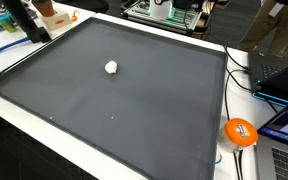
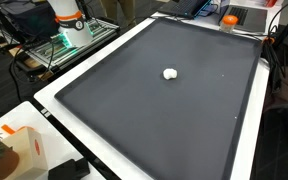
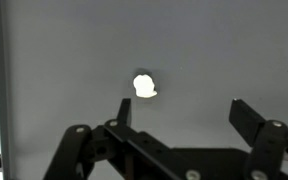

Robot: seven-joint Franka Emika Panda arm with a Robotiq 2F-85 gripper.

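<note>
A small white lump (image 1: 111, 67) (image 2: 170, 73) lies alone near the middle of a large dark grey mat (image 1: 134, 110) (image 2: 154, 120), seen in both exterior views. In the wrist view the same white lump (image 3: 144, 86) rests on the mat, just beyond the left fingertip (image 3: 125, 108) and slightly left of the gap's centre. My gripper (image 3: 184, 115) hangs above the mat, open, its two black fingers wide apart with nothing between them. The gripper itself does not show in either exterior view.
An orange round object (image 1: 240, 132) and laptops (image 1: 282, 70) with cables sit beside one edge of the mat. The robot's white and orange base (image 2: 69, 20) stands at another side. A white and orange box (image 2: 26, 150) lies at a near corner.
</note>
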